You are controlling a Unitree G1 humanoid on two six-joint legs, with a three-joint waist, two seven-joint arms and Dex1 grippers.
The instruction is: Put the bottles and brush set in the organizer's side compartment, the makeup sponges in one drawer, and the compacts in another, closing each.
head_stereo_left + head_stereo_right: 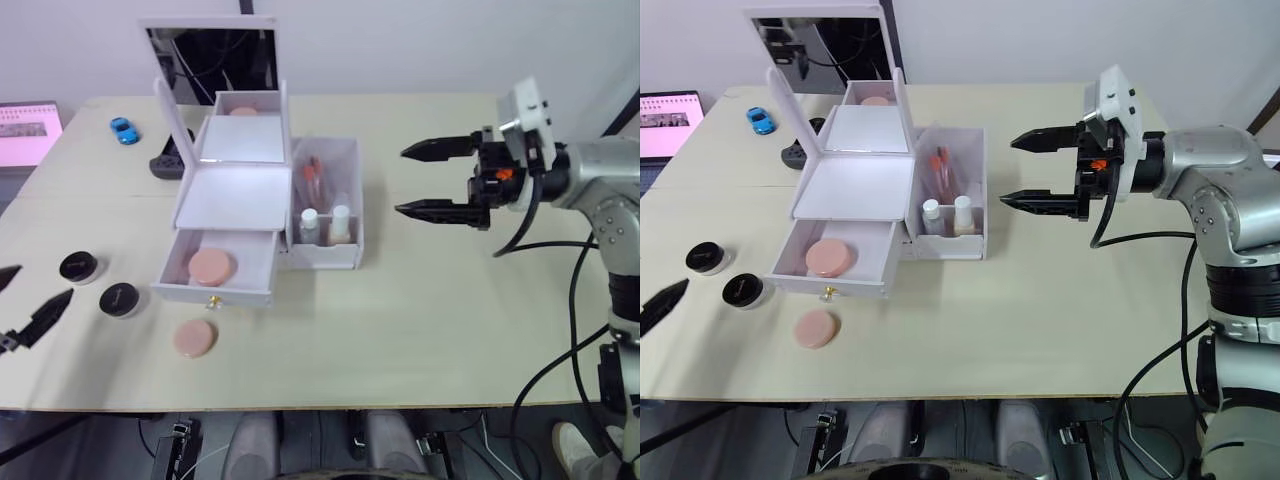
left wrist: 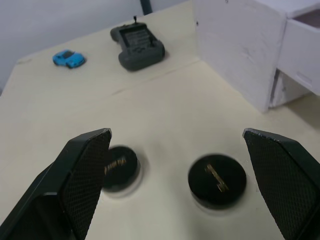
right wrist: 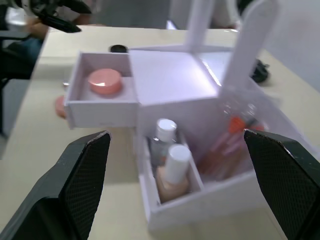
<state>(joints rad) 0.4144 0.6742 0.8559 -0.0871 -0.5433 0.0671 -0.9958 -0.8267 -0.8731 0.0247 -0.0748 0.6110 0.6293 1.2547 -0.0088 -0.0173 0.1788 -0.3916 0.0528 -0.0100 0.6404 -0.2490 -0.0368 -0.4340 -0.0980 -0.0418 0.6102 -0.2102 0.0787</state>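
Hovering to the right of the white organizer (image 1: 262, 200), the right gripper (image 1: 425, 181) had its fingers wide apart and held nothing; the side compartment (image 1: 328, 205) already held 2 bottles (image 3: 167, 165) and the brush set (image 1: 943, 175), which looked blurry in the right wrist view; the lower drawer (image 1: 220, 265) stood open with 1 pink sponge (image 1: 211, 266) inside, and another sponge (image 1: 194, 337) lay on the table (image 1: 420, 320) in front of it; the left gripper (image 2: 190, 182) was cut off at the head views' edge, but its wrist view showed its fingers spread around 2 black compacts (image 2: 217, 178); a blue toy car (image 2: 68, 58) and a dark controller (image 2: 138, 46) sat far behind.
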